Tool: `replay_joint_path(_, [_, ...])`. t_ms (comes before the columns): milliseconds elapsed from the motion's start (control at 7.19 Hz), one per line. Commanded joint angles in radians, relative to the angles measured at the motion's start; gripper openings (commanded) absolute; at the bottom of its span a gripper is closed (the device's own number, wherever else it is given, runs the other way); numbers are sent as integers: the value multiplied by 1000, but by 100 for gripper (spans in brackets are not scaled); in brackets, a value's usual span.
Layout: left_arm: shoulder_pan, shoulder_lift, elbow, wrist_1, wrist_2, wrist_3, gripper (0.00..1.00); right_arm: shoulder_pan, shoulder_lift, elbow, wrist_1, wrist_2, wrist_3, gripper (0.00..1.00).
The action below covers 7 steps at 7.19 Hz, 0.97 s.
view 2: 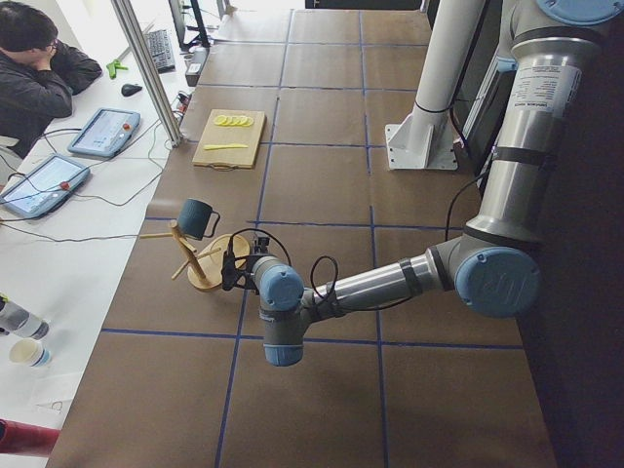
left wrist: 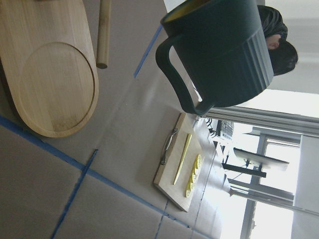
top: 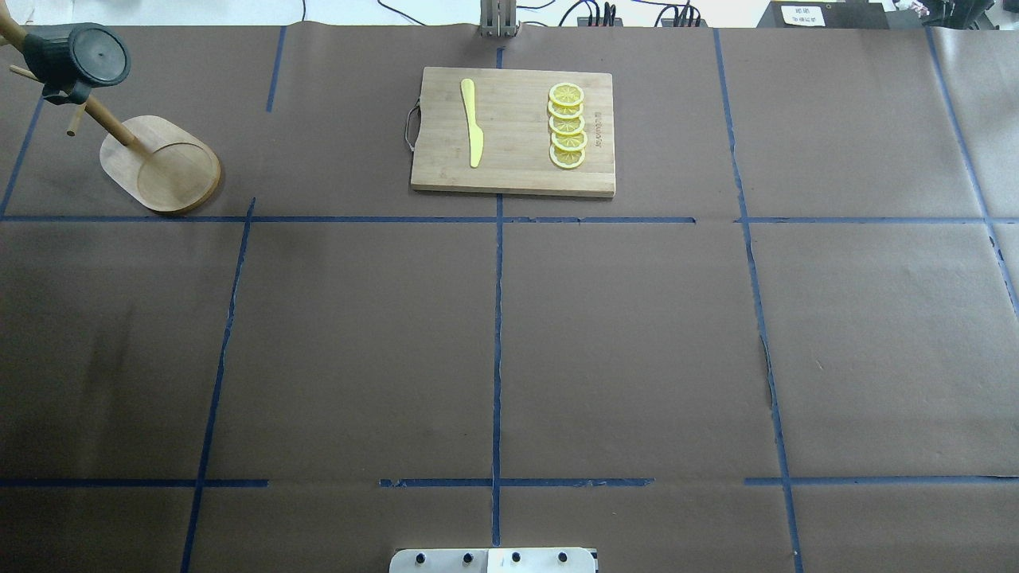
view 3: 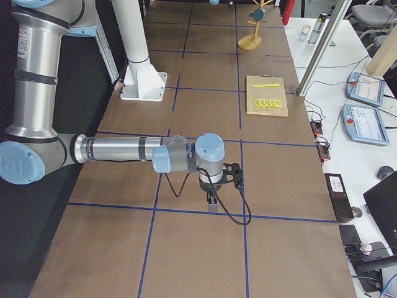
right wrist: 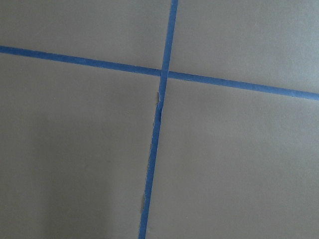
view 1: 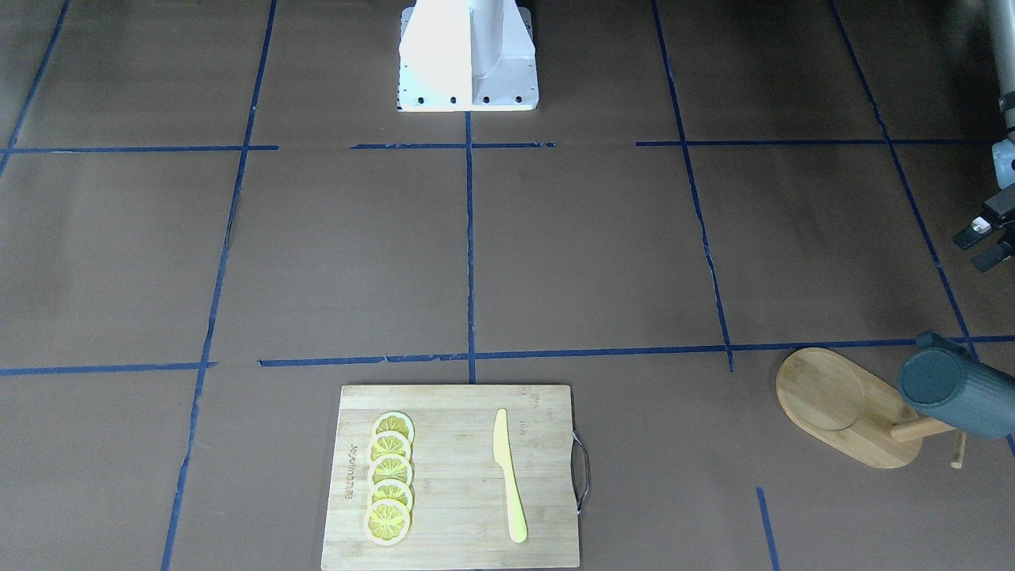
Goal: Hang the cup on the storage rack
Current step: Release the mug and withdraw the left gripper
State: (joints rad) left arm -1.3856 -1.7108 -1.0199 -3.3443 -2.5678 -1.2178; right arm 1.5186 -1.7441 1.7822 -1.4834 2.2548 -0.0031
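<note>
The dark teal ribbed cup (top: 76, 56) sits with its mouth over a peg of the bamboo storage rack (top: 159, 163), at the table's far left corner. It shows in the front view (view 1: 951, 392) above the rack's oval base (view 1: 833, 404), and close up in the left wrist view (left wrist: 219, 55) with the base (left wrist: 50, 84) beside it. My left gripper (view 1: 974, 252) is open and empty, a short way back from the rack and touching nothing. My right gripper (view 3: 214, 200) hovers low over bare table; I cannot tell whether it is open or shut.
A bamboo cutting board (top: 513, 179) with several lemon slices (top: 567, 126) and a yellow knife (top: 472, 123) lies at the far middle. The robot's white base (view 1: 468, 55) stands at the near edge. An operator (view 2: 34, 68) sits at a side table.
</note>
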Motion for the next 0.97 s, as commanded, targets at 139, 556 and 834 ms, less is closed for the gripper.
replay_joint_path(139, [-1, 36, -2, 254, 112, 527, 99, 0, 0, -1, 0, 0, 0, 100])
replay_joint_path(556, [-9, 48, -3, 559, 224, 994, 99, -2, 0, -3, -2, 2, 6, 100])
replay_joint_path(834, [-19, 48, -5, 786, 224, 1144, 99, -3, 0, -3, -2, 5, 5, 100])
